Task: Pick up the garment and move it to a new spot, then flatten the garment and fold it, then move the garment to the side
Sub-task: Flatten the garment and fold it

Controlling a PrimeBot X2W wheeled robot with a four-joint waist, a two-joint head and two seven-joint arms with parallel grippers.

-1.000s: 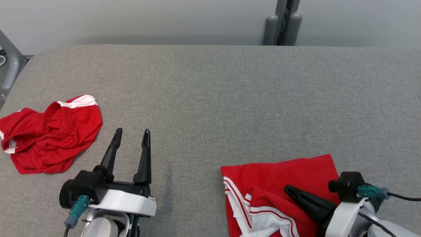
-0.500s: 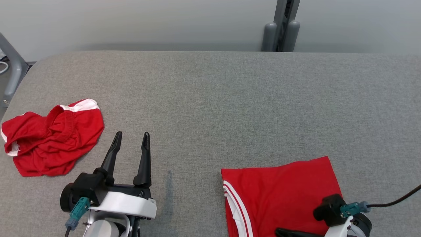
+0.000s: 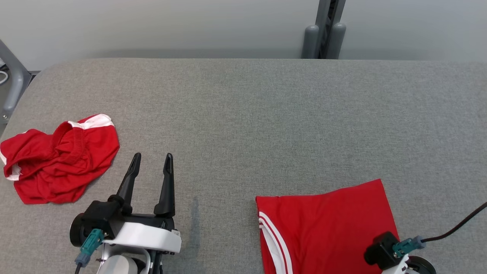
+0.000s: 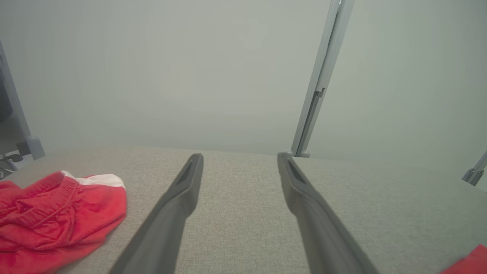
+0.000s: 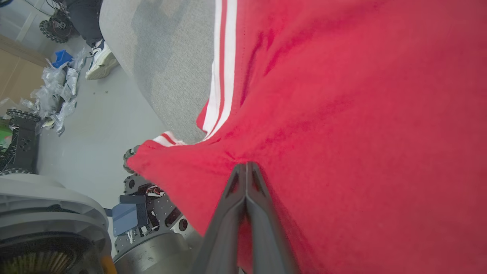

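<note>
Right claw (image 5: 246, 165): fingers pressed together, pinching a pucker of the garment (image 3: 327, 224); cloth creases run out from the tips. In the head view its black wrist housing sits at the bottom right, over the garment's near right corner. Garment is red with white side stripes, lying mostly flat at the near right of the bench (image 3: 243, 114); its near part runs off the bottom of the head view. Right wrist view shows the striped edge by the bench's rim, with the floor (image 5: 95, 125) and a person's shoe (image 5: 99, 62) beyond.

Left claw (image 3: 152, 158): near left, fingers spread wide, holding nothing, hovering over bare bench, well apart from the garment.

Further left, a second red garment (image 3: 57, 160) with white trim lies crumpled near the bench's left edge. Far side: grey post (image 3: 323, 30) behind the bench, pale wall (image 3: 152, 26).
</note>
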